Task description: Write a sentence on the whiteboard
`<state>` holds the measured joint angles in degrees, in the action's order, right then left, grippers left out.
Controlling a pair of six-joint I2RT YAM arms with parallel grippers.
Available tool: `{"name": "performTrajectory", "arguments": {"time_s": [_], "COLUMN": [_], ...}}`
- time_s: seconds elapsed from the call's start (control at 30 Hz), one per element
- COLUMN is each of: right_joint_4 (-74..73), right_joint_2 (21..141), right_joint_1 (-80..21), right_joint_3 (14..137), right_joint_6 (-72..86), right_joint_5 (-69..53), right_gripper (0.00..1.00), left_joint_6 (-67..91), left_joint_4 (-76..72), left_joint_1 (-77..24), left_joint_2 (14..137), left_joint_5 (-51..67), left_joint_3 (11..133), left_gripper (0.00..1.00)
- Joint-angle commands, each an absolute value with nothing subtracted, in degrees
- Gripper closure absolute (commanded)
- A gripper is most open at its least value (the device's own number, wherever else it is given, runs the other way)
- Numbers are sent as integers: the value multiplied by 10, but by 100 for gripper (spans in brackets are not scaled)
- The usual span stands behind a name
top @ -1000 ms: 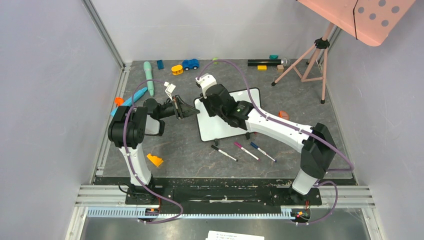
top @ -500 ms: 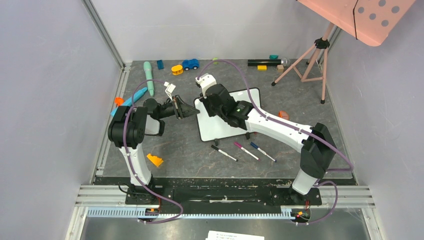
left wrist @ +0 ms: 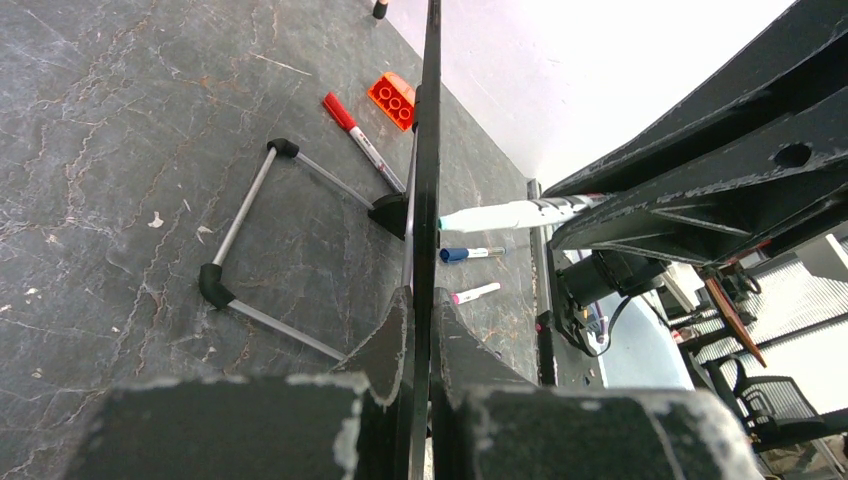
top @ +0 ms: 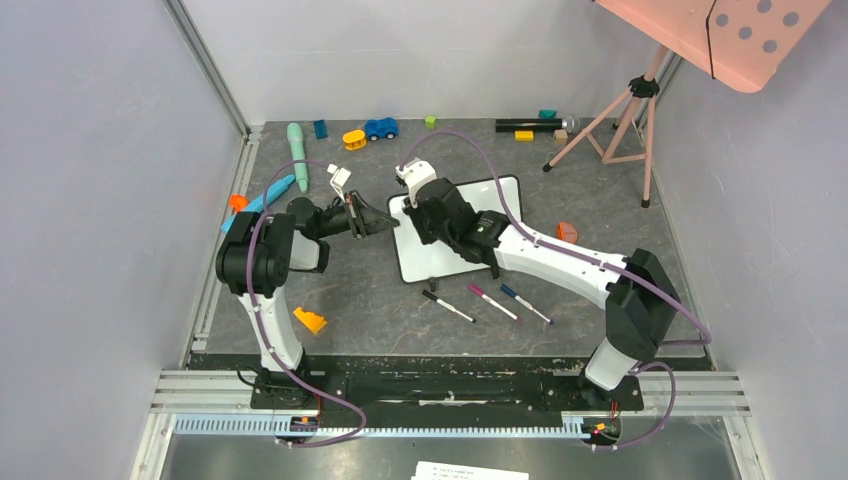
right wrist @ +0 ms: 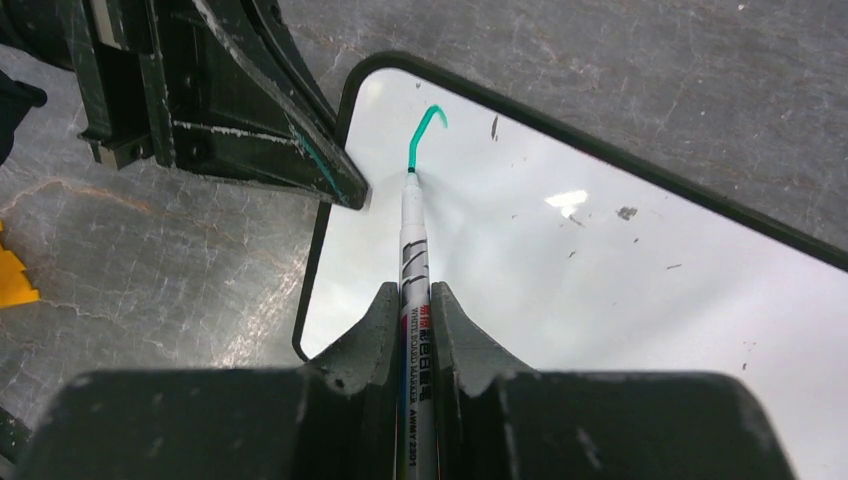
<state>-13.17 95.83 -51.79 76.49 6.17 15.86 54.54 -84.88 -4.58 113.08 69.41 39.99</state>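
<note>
Right gripper [top: 412, 204], seen from overhead, sits over the far-left corner of the whiteboard [top: 432, 262], a small white board with a thin black frame and rounded corners, set askew on the dark table [top: 380, 320]. The right arm stretches from its base at lower right diagonally across the board. The left arm bends in from the left, and the left gripper [top: 386, 222] meets the board's left edge. Three markers [top: 493, 302] lie on the table just in front of the board.

Left wrist view: the board appears edge-on as a black line running up the frame, pinched between the left gripper's closed fingers. Its wire stand [left wrist: 250, 240] with black feet rests on the table (this side shows the board's back).

Right wrist view: the right gripper's fingers are clamped on a white-barrelled marker [right wrist: 413, 260] that points straight ahead, its tip on the glossy white surface near the corner. The sentence [right wrist: 424, 128] is so far one teal hooked stroke, rising from the tip. The left gripper's finger holds the frame just left of the tip.
</note>
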Motion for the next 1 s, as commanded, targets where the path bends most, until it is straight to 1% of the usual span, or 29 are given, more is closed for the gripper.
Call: {"name": "performTrajectory", "arguments": {"time_s": [0.0, 0.3, 0.6, 0.97], "right_joint_4": [-125, -122, -136, -141], "right_joint_2": [936, 928, 919, 923], "right_joint_1": [-513, -513, -513, -509], "right_joint_3": [740, 734, 780, 811], "right_joint_6": [70, 74, 65, 54], "right_joint_5": [155, 148, 110, 131], "right_gripper": [100, 100, 100, 100], "left_joint_6": [526, 526, 526, 526], "left_joint_4": [-892, -892, -892, -892], "left_joint_1": [-48, -48, -47, -47], "left_joint_2": [1113, 1113, 1112, 1112], "left_joint_5": [704, 704, 704, 704], "left_joint_3": [399, 399, 399, 399], "left_gripper": [98, 98, 98, 98]}}
